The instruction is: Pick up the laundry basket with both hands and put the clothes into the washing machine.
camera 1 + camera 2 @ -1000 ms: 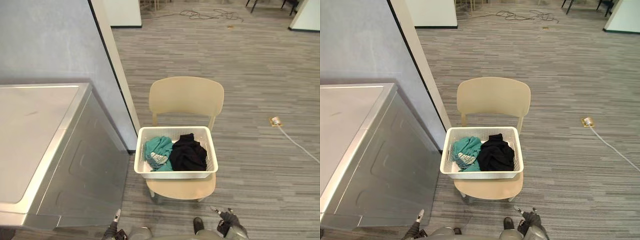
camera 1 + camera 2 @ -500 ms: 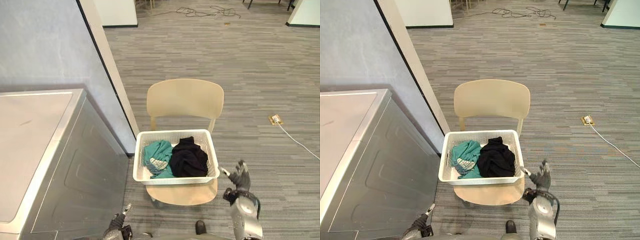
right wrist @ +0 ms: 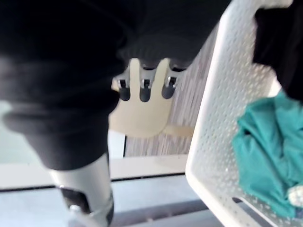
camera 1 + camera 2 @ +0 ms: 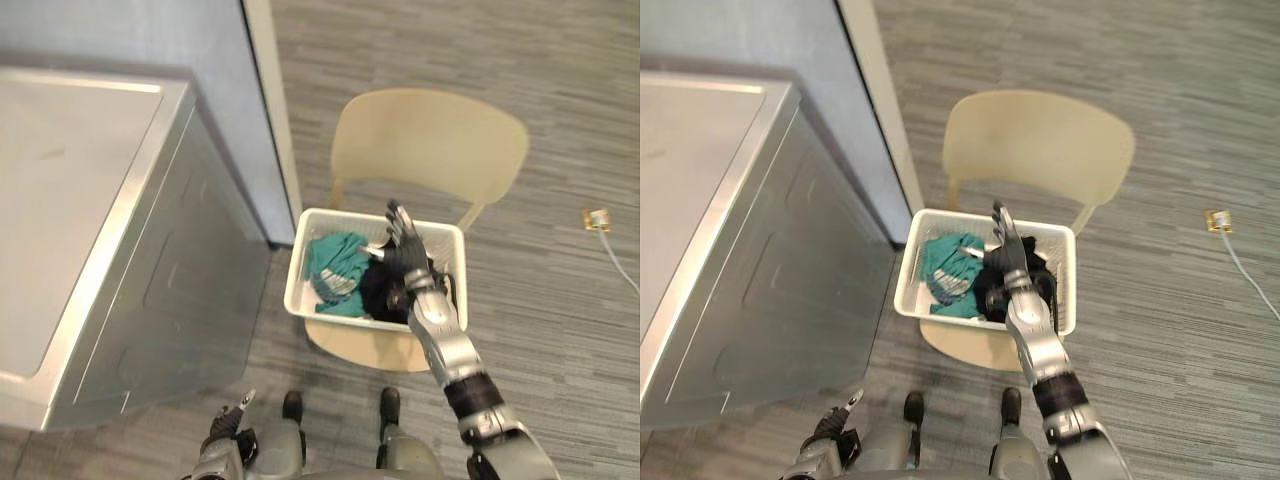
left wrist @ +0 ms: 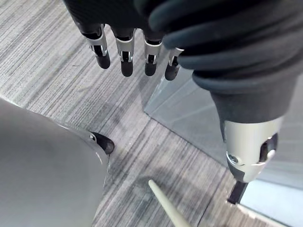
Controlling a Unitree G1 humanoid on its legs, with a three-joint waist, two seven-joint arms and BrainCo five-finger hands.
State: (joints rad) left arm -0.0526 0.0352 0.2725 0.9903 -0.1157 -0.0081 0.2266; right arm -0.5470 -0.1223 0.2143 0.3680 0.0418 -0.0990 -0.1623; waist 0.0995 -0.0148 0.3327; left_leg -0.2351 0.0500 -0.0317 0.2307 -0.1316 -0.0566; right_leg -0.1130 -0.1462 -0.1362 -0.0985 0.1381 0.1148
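Observation:
A white perforated laundry basket [image 4: 300, 270] sits on the seat of a beige chair [image 4: 430, 140]. Inside it lie teal clothes [image 4: 335, 268] on the left and black clothes [image 4: 378, 292] on the right. My right hand [image 4: 403, 242] hovers over the middle of the basket, above the black clothes, open with straight fingers and holding nothing. In the right wrist view its fingers [image 3: 144, 90] point past the basket wall [image 3: 213, 118] toward the chair, with the teal clothes [image 3: 270, 156] beside them. My left hand [image 4: 228, 428] hangs low by the floor, open with straight fingers [image 5: 125, 56].
A grey washing machine [image 4: 70, 200] with a flat top stands left of the chair, its side panel facing the basket. A pale wall edge [image 4: 265, 100] rises behind it. A floor socket [image 4: 597, 219] with a white cable lies at the right on grey carpet.
The camera has tilted and shifted. My right arm has risen from beside the basket's right edge and reached in over the clothes. The left hand stays low.

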